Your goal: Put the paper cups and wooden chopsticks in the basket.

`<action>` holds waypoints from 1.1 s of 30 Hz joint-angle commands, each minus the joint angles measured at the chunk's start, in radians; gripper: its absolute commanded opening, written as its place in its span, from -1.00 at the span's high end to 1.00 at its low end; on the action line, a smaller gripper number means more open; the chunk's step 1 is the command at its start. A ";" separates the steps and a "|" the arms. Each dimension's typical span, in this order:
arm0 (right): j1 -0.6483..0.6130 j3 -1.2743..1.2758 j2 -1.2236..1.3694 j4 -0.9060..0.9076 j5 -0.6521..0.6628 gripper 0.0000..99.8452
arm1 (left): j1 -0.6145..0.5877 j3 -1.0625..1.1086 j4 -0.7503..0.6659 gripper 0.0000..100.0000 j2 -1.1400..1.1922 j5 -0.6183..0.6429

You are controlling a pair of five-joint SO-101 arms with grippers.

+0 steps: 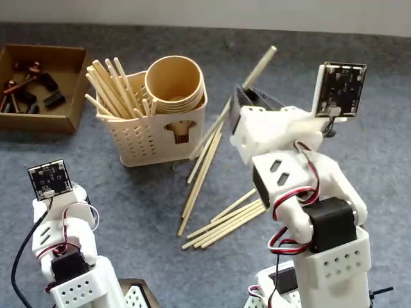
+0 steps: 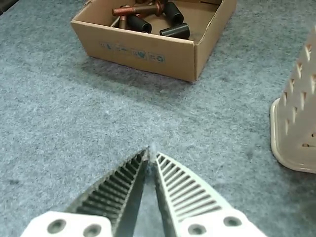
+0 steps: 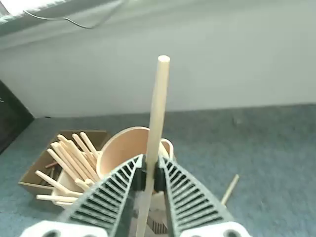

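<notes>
Two grippers: we note each from its own wrist view, fingers first.
Right gripper [image 3: 149, 160]: the fingers are clamped at their very tips on the held chopstick [image 3: 159, 108]. Dark ridged inner faces on white bodies sit either side of it.
Held chopstick: a round, pale wooden stick with its blunt end up, lifted just to the basket's right and tilted in the high view. We cannot separate its lower end from the sticks lying below it.
Left gripper [image 2: 150, 150]: the fingertips are pressed together with nothing between them, low over bare carpet [image 2: 74, 113]. The cardboard box [image 2: 143, 52] lies ahead of it.
Basket [image 1: 154, 138]: cream plastic with squarish, slotted walls, upright on the carpet.
Basket contents: paper cups [image 1: 174, 80], a nested tan stack, fill the right half in the high view. Standing chopsticks [image 1: 112, 86] fan out of the left half. We cannot tell whether a divider parts them.
Loose chopsticks [image 1: 225, 224]: several lie flat on the carpet to the right of the basket. One rough bundle lies near the right arm's base, and a few more trail from the basket's side.
Cardboard box contents: the box is shallow and brown, and sits near the basket's left. It holds copper-coloured bolts [image 2: 136, 9] and black cylindrical pieces.
Carpet: grey, short nap.
</notes>
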 commanded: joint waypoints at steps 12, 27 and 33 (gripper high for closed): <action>-0.226 -0.033 0.019 -0.519 0.236 0.99 | 0.013 -0.004 -0.020 0.97 -0.010 -0.003; -0.340 -0.036 0.289 -0.707 0.497 0.99 | 0.013 -0.004 -0.020 0.97 -0.010 -0.003; -0.351 -0.031 0.355 -0.707 0.532 0.99 | 0.013 -0.004 -0.020 0.97 -0.010 -0.003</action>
